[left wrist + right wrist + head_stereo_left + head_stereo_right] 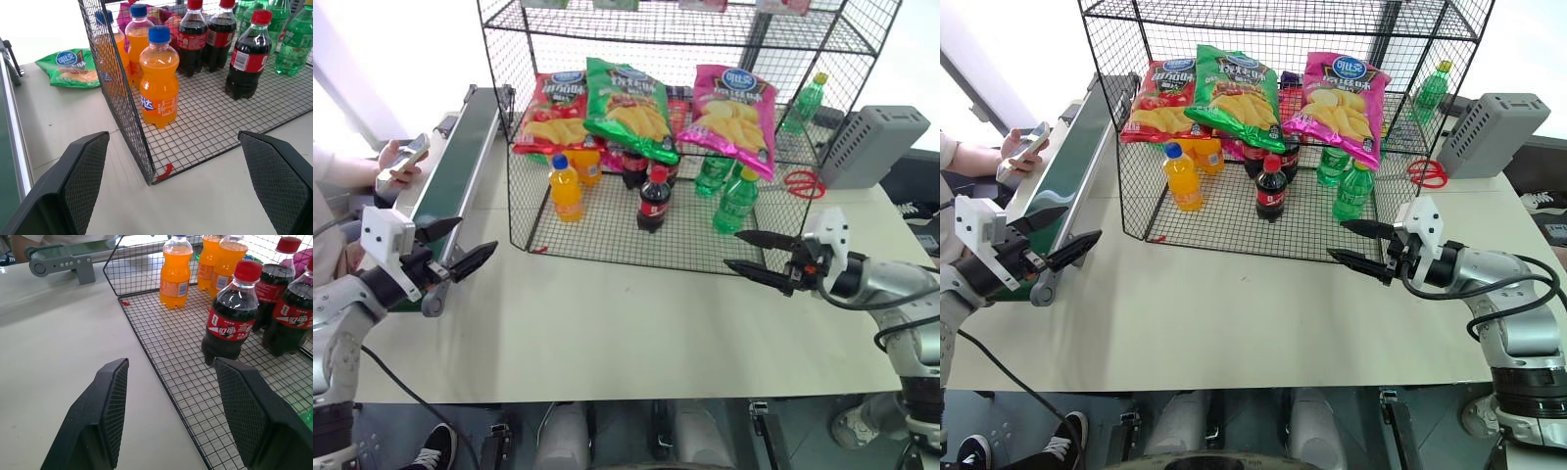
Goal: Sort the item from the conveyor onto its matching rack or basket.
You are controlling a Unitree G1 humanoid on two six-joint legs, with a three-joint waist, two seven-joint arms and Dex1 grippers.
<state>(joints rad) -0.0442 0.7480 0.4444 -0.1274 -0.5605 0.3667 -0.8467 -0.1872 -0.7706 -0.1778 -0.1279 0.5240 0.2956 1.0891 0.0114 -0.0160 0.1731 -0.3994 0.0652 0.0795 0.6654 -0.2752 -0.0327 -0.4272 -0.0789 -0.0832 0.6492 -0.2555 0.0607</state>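
Pink bag on rack, both grippers empty

Placement appears complete: the pink chip bag (732, 113) lies on the middle tier of the rack (607, 240), beside the green chip bag (628, 106) and the red chip bag (553, 113), with bottles on the tier below it. The left gripper (460, 257) hangs over the table (636, 323) beside the conveyor (455, 162), fingers spread and holding nothing. The right gripper (759, 253) sits just off the rack's front corner, fingers parted and empty.

Risks from here:
- The pink bag's lower edge overhangs the tier; a knock on the rack could slide it off.
- The right gripper's tips point toward the mesh; a forward move could snag the wire.
- A person's hand (399, 157) holds a phone beside the belt; a left-arm sweep could strike it.
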